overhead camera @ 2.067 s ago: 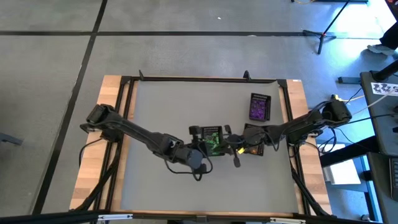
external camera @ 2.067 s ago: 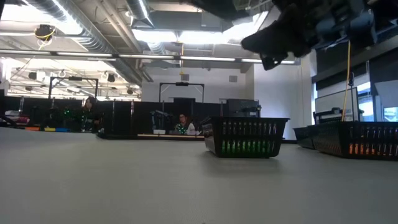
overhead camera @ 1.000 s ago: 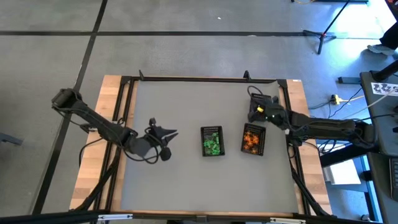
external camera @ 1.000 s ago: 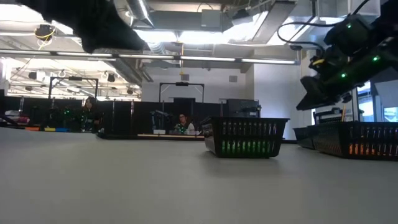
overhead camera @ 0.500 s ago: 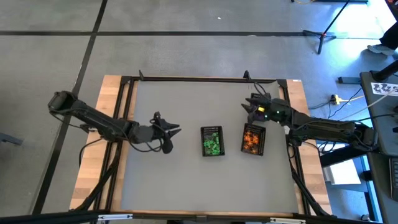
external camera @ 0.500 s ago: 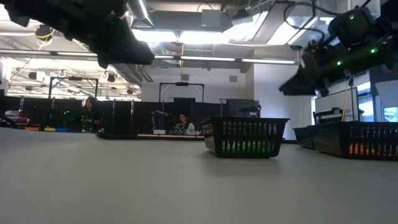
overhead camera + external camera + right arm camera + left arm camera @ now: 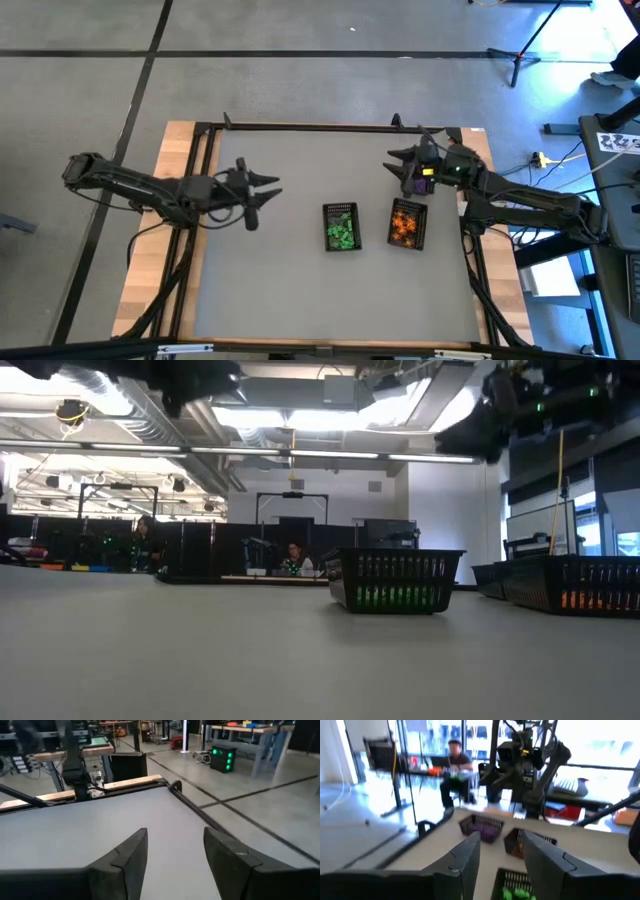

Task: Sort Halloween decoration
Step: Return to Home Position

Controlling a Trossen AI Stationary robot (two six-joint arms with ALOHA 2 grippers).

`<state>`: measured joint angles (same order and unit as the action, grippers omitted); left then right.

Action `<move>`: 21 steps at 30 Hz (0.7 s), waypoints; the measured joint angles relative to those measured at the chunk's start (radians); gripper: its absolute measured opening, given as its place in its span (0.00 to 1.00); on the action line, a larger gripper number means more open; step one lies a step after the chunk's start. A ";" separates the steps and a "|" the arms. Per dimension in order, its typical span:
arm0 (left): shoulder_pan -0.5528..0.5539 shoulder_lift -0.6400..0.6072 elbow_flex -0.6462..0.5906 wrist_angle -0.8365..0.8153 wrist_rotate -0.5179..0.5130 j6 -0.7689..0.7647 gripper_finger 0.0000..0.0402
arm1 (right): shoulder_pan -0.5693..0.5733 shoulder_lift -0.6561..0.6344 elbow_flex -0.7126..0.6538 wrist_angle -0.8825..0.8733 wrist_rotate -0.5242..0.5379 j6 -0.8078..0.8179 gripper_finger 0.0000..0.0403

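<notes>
Green trinkets (image 7: 342,233) lie in the centre basket (image 7: 327,212), orange trinkets (image 7: 404,222) and purple trinkets (image 7: 483,827) in baskets (image 7: 392,226) toward two o'clock. The desk (image 7: 270,290) shows none loose, so sorting looks done. Left tool (image 7: 270,187) and right tool (image 7: 393,162) gape empty.

From my remote station: the grey table (image 7: 280,280) with pale wooden edges sits on a grey concrete floor (image 7: 300,80) crossed by dark lines, a tripod stand (image 7: 517,57) at 1 o'clock. Level across the table, bright ceiling lights (image 7: 300,418) and ductwork (image 7: 130,405) hang above a white wall (image 7: 440,510), dark desks (image 7: 200,560) and a seated person (image 7: 293,556). Bright windows (image 7: 600,740) lie beyond the 3 o'clock side.
</notes>
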<state>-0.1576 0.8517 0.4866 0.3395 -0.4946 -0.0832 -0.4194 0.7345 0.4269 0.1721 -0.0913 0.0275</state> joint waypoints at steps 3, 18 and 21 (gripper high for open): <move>0.008 -0.086 0.000 -0.018 0.026 0.047 0.33 | 0.000 -0.030 0.091 -0.111 -0.008 -0.048 0.48; 0.070 -0.464 -0.183 -0.125 0.045 0.057 0.18 | 0.000 -0.597 0.008 -0.363 0.019 -0.018 0.22; 0.082 -0.528 -0.281 -0.047 0.081 0.025 0.12 | 0.000 -0.716 -0.027 -0.412 -0.004 0.006 0.17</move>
<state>-0.0756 0.3235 0.2060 0.2929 -0.4133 -0.0577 -0.4194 0.0187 0.3998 -0.2402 -0.0955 0.0335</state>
